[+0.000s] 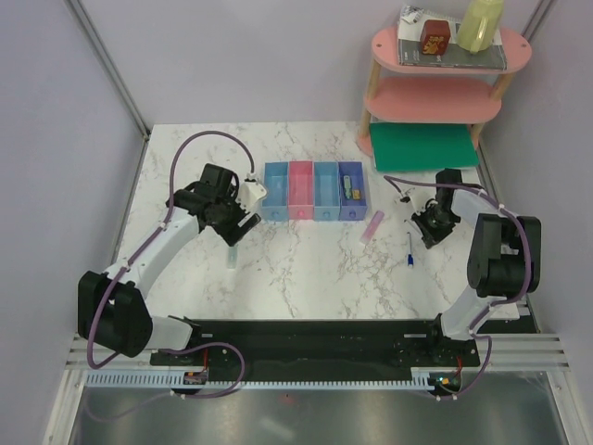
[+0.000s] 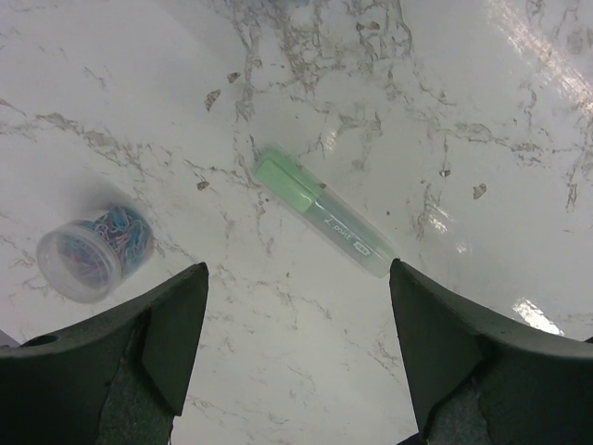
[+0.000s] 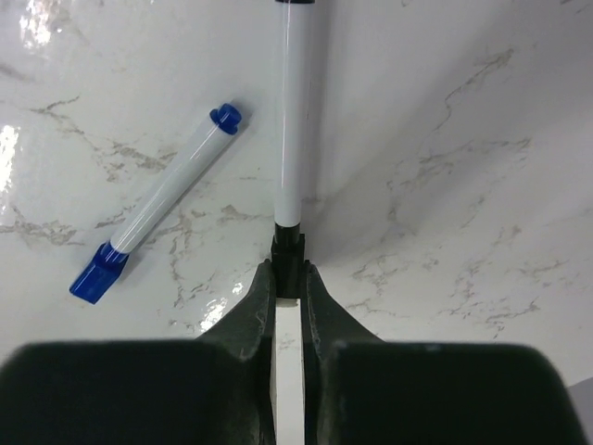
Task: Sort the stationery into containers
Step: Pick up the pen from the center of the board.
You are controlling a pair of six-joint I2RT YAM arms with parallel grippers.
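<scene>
Top view: bins [image 1: 315, 191] in a row mid-table, purple bin [image 1: 351, 191] holds a small item; pink stick [image 1: 372, 225] lies on the marble table [image 1: 306, 278] just in front. Left wrist: left gripper [image 2: 296, 278] wide open over green highlighter [image 2: 322, 211], clip jar [image 2: 93, 252] nearby. Right wrist: right gripper [image 3: 289, 273] clamped on thin white pen [image 3: 295, 120]; blue-capped pen [image 3: 162, 199] beside it.

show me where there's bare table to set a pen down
Bare table in front of the bins, between the green stick and the pink stick. Crowded at right: blue pen beside the right gripper, shut on a thin pen.
</scene>
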